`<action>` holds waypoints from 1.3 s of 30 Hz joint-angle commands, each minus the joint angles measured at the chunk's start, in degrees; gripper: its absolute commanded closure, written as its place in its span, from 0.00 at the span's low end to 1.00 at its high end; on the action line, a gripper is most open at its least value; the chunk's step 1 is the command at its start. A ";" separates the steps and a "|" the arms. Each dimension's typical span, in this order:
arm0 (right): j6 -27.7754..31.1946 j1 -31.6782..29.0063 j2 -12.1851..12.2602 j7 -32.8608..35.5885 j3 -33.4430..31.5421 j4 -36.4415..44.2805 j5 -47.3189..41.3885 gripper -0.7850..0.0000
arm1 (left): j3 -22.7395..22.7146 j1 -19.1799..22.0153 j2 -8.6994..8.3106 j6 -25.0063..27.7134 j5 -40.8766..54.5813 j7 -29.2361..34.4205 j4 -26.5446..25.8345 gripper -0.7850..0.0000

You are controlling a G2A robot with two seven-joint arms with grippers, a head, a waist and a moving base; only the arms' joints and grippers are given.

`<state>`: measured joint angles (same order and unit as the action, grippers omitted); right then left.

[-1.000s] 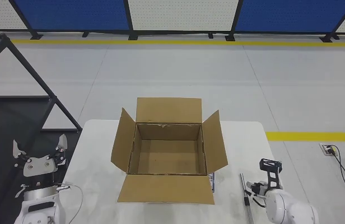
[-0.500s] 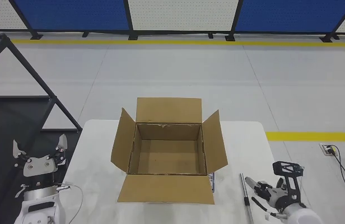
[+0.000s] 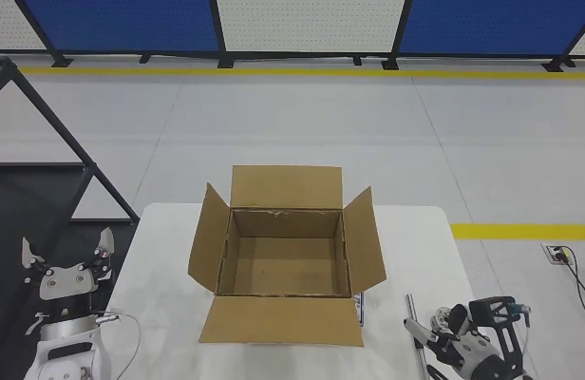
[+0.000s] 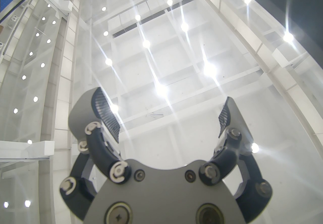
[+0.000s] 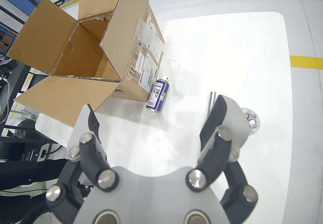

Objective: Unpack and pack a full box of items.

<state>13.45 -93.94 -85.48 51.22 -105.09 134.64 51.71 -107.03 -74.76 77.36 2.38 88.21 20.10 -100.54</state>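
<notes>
Top view: your table (image 3: 416,247) carries the box (image 3: 283,266), flaps folded out so its bare floor stays reachable | left gripper (image 4: 164,104) spread, empty, parked pointing at the ceiling, well off the box's left | right gripper (image 5: 156,119) spread, empty, facing the box's right wall | spray can (image 5: 158,95) sits just beside that wall, between box and right gripper | round silver wheel-like thing by the right gripper is probably your next pick.

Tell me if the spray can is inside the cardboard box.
No, the spray can sits on the table, beside the cardboard box.
</notes>
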 commanded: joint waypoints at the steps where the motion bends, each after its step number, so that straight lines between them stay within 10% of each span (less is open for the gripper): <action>1: 0.00 0.00 0.00 0.00 0.00 0.00 0.00 0.00 | 0.00 0.00 0.00 0.00 0.00 0.00 0.00 0.00; 15: 0.10 -0.30 0.09 -0.72 0.29 -0.24 0.38 0.00 | 0.29 -0.74 -0.12 -2.66 -0.17 0.94 -1.17 0.00; 27: -16.56 7.36 0.58 -4.30 7.57 -12.67 23.03 0.00 | -1.58 -3.91 -0.68 -10.61 1.88 7.73 -1.95 0.00; 39: -18.87 12.69 1.59 1.93 6.54 -22.46 32.08 0.00 | -2.61 -5.05 -0.79 -11.71 4.13 6.49 -2.77 0.00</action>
<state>-5.42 -81.25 -83.88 53.23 -98.57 112.15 84.77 -109.65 -79.82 76.56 -9.32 92.35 26.54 -103.32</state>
